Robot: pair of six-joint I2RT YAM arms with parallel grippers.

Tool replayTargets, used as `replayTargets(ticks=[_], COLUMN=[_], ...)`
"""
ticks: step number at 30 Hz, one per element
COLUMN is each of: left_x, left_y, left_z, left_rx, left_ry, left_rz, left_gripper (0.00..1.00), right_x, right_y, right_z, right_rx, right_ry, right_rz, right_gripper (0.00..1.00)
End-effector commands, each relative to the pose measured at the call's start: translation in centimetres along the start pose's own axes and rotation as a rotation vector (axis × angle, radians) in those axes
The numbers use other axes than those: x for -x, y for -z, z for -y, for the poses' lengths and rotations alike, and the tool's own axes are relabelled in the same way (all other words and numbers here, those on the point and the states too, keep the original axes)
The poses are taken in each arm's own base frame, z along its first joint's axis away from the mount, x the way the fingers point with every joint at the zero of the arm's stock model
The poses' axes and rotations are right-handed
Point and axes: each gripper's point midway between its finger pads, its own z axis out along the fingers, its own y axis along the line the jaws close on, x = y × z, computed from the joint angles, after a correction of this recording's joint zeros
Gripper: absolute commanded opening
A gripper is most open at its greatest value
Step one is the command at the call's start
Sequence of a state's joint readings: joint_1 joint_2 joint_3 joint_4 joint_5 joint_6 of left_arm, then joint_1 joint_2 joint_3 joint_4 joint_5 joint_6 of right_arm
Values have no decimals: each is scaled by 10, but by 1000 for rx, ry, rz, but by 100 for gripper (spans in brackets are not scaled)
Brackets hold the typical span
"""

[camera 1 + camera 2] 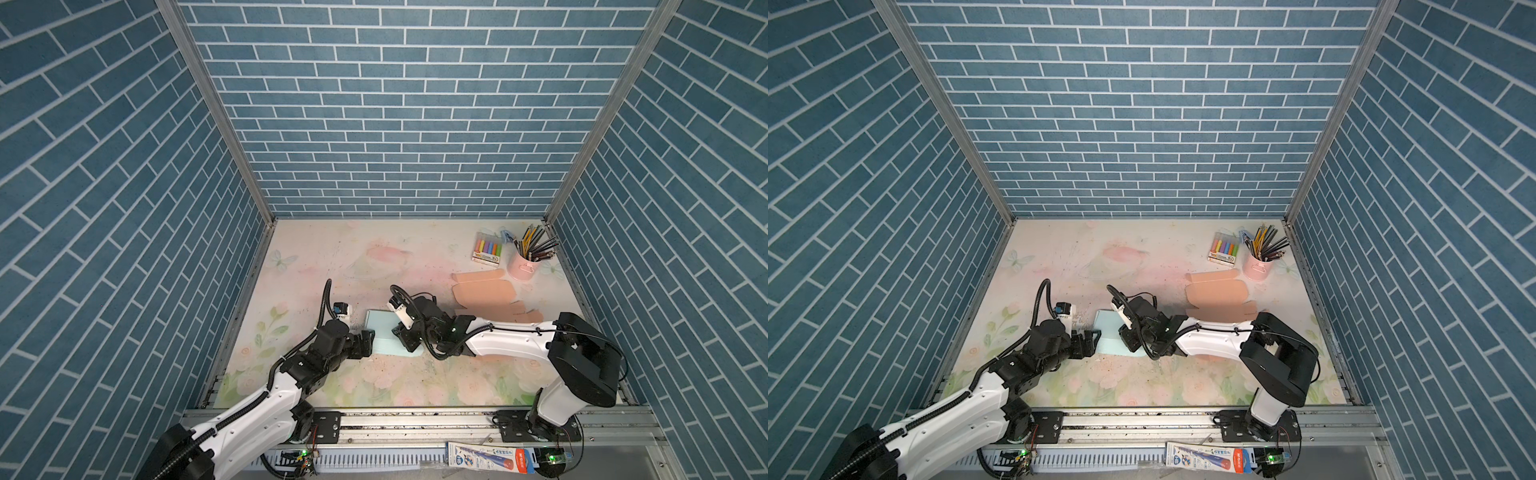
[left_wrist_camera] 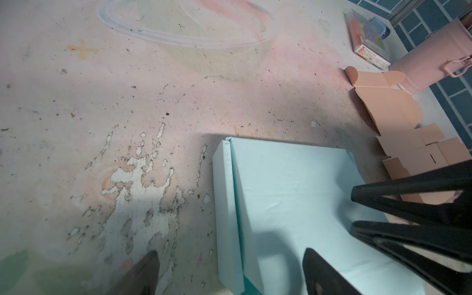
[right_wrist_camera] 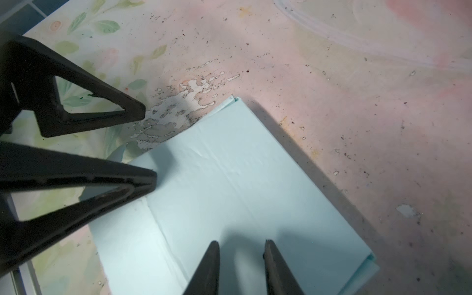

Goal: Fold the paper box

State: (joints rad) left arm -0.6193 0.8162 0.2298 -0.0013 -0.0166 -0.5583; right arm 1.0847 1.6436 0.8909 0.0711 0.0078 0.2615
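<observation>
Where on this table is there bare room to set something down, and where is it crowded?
Free: the far left stretch of table, between the back wall and the blue paper box; also the near strip between that box and the front rail. Crowded: the far right corner, with marker pack, pink pencil cup and peach card sheets.

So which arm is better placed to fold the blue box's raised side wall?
Probably left: the left fingers stand open astride the side wall; the right fingers sit narrower over the flat box.
</observation>
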Motion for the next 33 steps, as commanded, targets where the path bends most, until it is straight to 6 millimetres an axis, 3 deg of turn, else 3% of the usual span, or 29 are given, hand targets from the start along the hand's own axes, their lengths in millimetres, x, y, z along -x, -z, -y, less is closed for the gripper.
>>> replayTargets(ticks=[1, 23, 33], left_x=[-3, -19, -24], left_y=[-2, -8, -11], left_z=[-1, -6, -8], left_rx=[-11, -12, -3], left_ry=[35, 65, 62], left_rz=[0, -24, -34], left_gripper=[88, 86, 78], right_x=[-8, -23, -20], right_y=[-4, -12, -13], right_z=[3, 6, 4], right_rx=[-24, -31, -9], right_ry=[16, -4, -36], right_rz=[-39, -72, -57], right_gripper=[31, 30, 31])
